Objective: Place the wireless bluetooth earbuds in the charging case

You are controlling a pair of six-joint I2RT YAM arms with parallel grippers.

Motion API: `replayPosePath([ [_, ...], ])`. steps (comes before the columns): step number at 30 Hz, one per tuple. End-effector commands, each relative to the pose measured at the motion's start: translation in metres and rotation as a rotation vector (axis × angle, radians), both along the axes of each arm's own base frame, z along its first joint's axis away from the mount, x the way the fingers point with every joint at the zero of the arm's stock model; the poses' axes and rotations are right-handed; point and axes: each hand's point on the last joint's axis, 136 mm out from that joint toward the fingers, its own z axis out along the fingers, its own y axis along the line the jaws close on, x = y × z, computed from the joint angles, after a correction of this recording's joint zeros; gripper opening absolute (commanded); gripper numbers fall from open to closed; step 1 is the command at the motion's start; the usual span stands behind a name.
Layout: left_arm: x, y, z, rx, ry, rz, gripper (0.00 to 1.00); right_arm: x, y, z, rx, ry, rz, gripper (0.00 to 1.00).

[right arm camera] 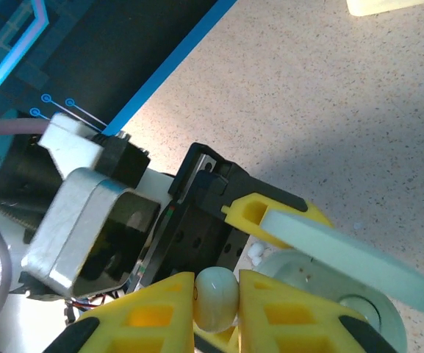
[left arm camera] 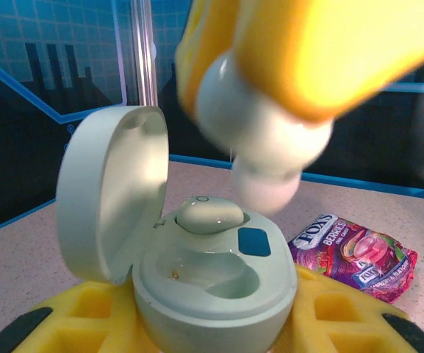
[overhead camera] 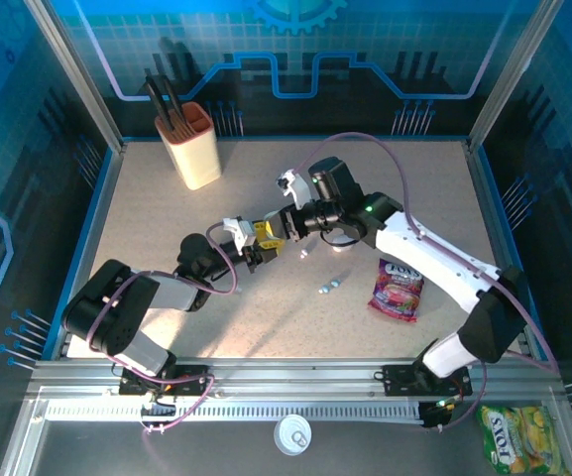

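Observation:
My left gripper [overhead camera: 257,246] is shut on the pale green charging case [left arm camera: 219,287], gripping its base between yellow fingers [left arm camera: 336,309]. The lid [left arm camera: 112,195] stands open to the left. One earbud [left arm camera: 210,215] sits in the far slot; the near slot [left arm camera: 212,273] is bare. My right gripper [right arm camera: 217,309] is shut on a white earbud [right arm camera: 215,298] and hangs just above the case, where that earbud [left arm camera: 270,151] looks blurred. The case lid [right arm camera: 351,257] sits right beside the right fingers. Two more small earbuds [overhead camera: 331,286] lie on the table to the right.
A purple candy packet [overhead camera: 397,291] lies right of the loose earbuds. At the back left stands a cream cup [overhead camera: 192,146] with dark tools. A yellow-green packet [overhead camera: 518,436] and a white round lid [overhead camera: 292,433] lie beyond the front rail.

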Motion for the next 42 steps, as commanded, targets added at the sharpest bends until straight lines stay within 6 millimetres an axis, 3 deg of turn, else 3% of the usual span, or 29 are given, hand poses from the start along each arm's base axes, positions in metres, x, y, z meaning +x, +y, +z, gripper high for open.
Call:
replayPosePath([
  [1, 0.0, -0.002, 0.014, -0.01, -0.068, 0.005, 0.23, 0.003, 0.012, 0.005, 0.02, -0.01, 0.012, 0.18],
  [11, 0.001, 0.003, 0.021, -0.024, -0.081, 0.038, 0.23, 0.008, 0.006, -0.027, -0.042, 0.03, -0.036, 0.18],
  [27, 0.001, 0.004, 0.019, -0.026, -0.067, 0.043, 0.23, 0.014, -0.006, -0.026, -0.021, 0.014, -0.104, 0.19],
  [35, 0.008, 0.009, 0.023, -0.039, -0.066, 0.094, 0.22, 0.014, -0.005, -0.038, -0.019, 0.065, -0.115, 0.23],
  [42, 0.007, 0.012, 0.022, -0.042, -0.063, 0.112, 0.22, 0.02, -0.013, -0.038, -0.049, 0.046, -0.152, 0.24],
])
